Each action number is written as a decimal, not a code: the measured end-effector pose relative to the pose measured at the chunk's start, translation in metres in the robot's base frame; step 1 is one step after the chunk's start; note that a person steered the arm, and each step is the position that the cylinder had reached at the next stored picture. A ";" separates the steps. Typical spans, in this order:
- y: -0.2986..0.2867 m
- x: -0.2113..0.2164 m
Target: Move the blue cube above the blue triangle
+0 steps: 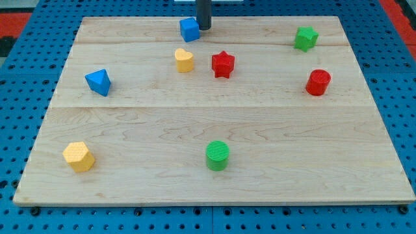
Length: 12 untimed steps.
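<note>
My tip (205, 28) stood near the top edge of the board (214, 123), a little left of that edge's middle, touching or just beside the right face of the blue cube (190, 29); being a bare rod, it held nothing and only stood beside the cube. The blue cube sat close to the top edge, turned slightly so that one corner faced the view's bottom; it had no long axis to speak of. The blue triangle (98, 82) lay well apart from it, near the left edge and about halfway down the upper half, its sharp end pointing toward the view's bottom right, its long axis running roughly from upper left to lower right. A yellow heart (184, 60) lay below the cube, with a red star (223, 64) just to its right. A green star (305, 38) sat toward the top right corner, and a red cylinder (318, 82) lay below it near the right edge. A yellow hexagon (78, 156) sat near the bottom left corner, and a green cylinder (218, 155) stood near the middle of the bottom edge.
</note>
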State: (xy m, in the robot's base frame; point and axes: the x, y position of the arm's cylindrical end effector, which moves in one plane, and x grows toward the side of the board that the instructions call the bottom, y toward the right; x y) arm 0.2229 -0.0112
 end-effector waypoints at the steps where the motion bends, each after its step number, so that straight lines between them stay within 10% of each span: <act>1: 0.010 0.010; 12: -0.124 0.003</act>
State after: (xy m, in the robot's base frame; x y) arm 0.2258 -0.1355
